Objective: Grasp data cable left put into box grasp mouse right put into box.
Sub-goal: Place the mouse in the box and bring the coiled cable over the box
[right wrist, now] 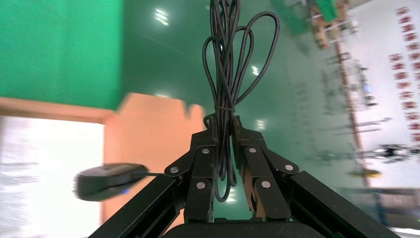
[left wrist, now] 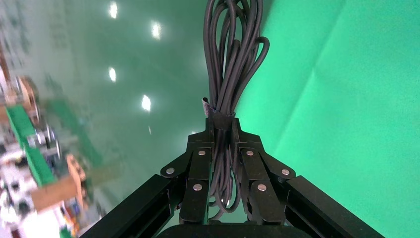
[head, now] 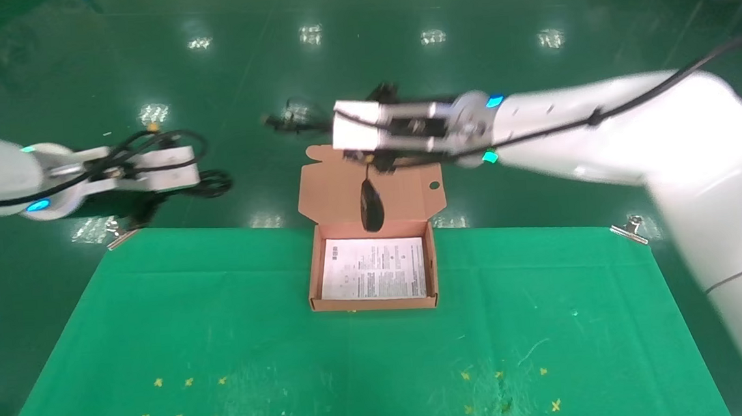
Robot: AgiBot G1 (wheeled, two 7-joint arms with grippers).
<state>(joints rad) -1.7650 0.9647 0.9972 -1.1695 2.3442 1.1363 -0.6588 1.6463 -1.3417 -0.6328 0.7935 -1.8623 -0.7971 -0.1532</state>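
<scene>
On the left, the left gripper (left wrist: 222, 130) is held out over the floor beyond the far-left corner of the green tablecloth (head: 222, 323), its fingers (left wrist: 198, 168) pressed together on the data cable (left wrist: 230, 64). The cable is a thick, matte dark-grey to black cord folded back on itself into a long narrow bundle of several loops, cinched by a small band just ahead of the fingertips. In the head view its looped end (head: 212, 183) sticks out past the gripper, well clear of the table.

At the middle of the table's far edge sits the box (head: 376, 304), shallow, salmon-orange cardboard, open, with a printed white sheet (head: 374, 268) lying flat on its bottom. Its tabbed flap lid (head: 330, 191) stands back behind it, with a small round hole near one corner.

To the right, the right gripper (right wrist: 224, 124) reaches in above the lid, fingers clamped on the coiled thin black cord (right wrist: 228, 59) of the mouse (head: 371, 206). The mouse, a small black oval, dangles from that cord in front of the lid, over the box's far edge; whether it touches the cardboard is hard to tell.
</scene>
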